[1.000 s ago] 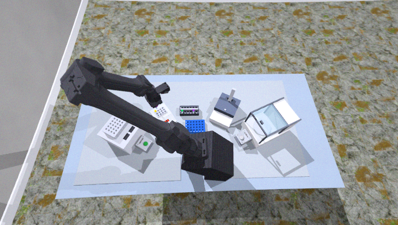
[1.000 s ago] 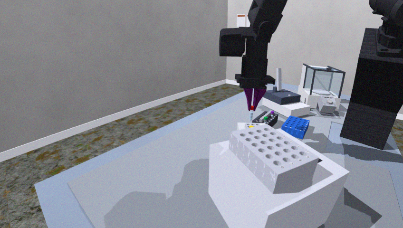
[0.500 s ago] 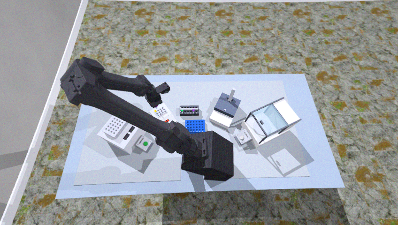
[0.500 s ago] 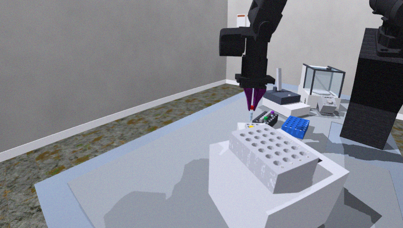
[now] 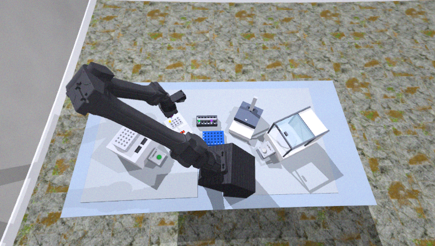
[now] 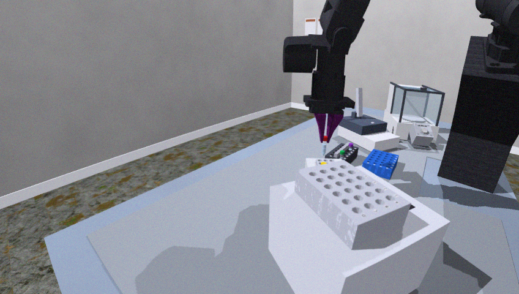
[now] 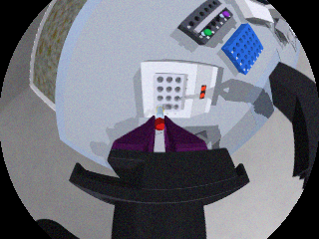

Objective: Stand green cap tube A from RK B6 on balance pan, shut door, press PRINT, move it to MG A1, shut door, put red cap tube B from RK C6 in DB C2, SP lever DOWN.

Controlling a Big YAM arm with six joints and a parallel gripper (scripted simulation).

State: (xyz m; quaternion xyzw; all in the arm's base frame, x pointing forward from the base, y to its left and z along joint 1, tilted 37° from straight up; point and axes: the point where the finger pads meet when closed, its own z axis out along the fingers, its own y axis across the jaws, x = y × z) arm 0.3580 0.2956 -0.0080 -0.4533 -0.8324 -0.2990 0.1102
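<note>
One robot arm (image 5: 137,118) (image 6: 344,25) (image 7: 299,124) spans the top view from lower centre to upper left, over the table (image 5: 351,185) (image 6: 65,240) (image 7: 72,90). Balance (image 5: 314,120) (image 6: 395,125), right of the frame: top pane appears shut, no tube seen on its pan. Mixer (image 5: 131,149) (image 6: 309,233), left of the frame: standing, unoccupied in the bores visible. Spectrophotometer (image 5: 242,127) (image 6: 371,136), right of centre: lever (image 5: 253,104) (image 6: 359,101) upright, so step 5 is judged outstanding. Dry block (image 5: 183,125) (image 6: 311,162) (image 7: 150,75), left of centre: a yellow-capped tube (image 5: 170,121) (image 6: 323,163) in place, not to be disturbed. Tube rack (image 5: 213,138) (image 6: 380,163) (image 7: 243,48), centre. Magnet block (image 5: 206,124) (image 6: 339,154) (image 7: 199,25), just above it: green-capped and purple-capped tubes seated; the green is presumed tube A. Tool (image 6: 325,141) (image 7: 159,119): pinching the red cap of tube B (image 6: 324,147) (image 7: 159,123), which hangs upright above the dry block, upper centre of the exterior view. Step 4 is judged in hand. Next move: centre over bore C2, descend vertically, press to the bottom; a misaligned tip could catch the rim or shift the unfixed block.
</note>
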